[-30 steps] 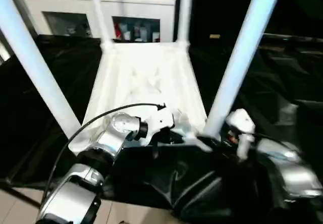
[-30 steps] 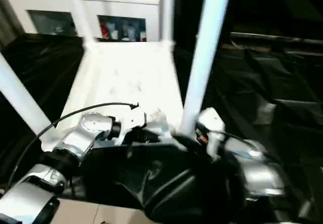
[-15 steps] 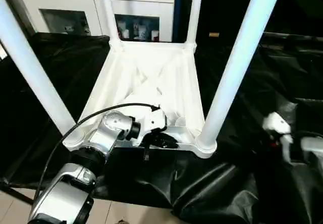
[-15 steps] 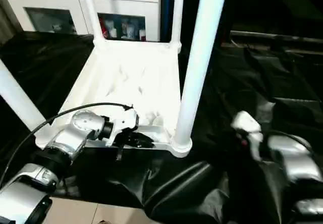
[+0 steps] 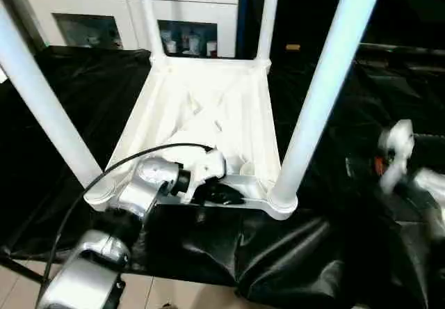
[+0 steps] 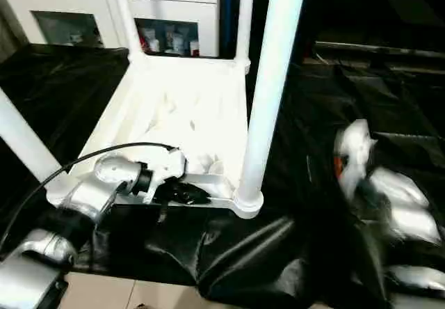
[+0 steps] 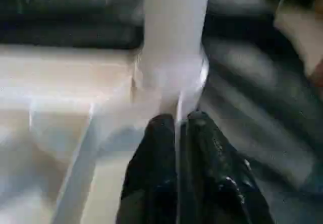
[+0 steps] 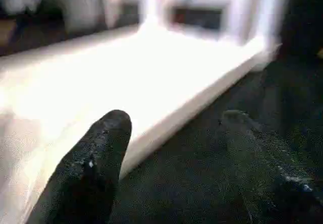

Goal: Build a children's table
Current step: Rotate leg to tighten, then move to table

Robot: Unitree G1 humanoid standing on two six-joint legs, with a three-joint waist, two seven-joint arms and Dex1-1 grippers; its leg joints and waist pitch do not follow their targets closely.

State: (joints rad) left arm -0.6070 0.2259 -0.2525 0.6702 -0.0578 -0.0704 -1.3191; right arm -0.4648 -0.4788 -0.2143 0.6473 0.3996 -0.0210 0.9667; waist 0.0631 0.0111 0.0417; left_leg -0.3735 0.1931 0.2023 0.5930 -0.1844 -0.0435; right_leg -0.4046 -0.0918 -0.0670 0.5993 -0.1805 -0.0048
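The children's table lies upside down on the black cloth, its ribbed white tabletop [image 5: 208, 100] facing up. Four white legs stand in the corner sockets: near right [image 5: 320, 93], near left [image 5: 42, 100] and two far ones [image 5: 147, 17]. My left gripper [image 5: 222, 196] is at the tabletop's near rim, close to the near right leg. In the left wrist view its fingers [image 7: 202, 133] are pinched on the thin white rim. My right arm [image 5: 417, 177] hangs to the right of the table, off the leg. The right gripper [image 8: 176, 120] is open with nothing between its fingers.
A white cabinet [image 5: 104, 3] with glass-fronted shelves stands behind the work table. Black cloth [image 5: 313, 253] lies in folds along the near edge and to the right. A black cable [image 5: 104, 177] loops over my left forearm. Pale floor [image 5: 14, 288] shows at the bottom left.
My right gripper has left the foot of the near right leg and drawn off to the right. The left gripper stays at the near rim.
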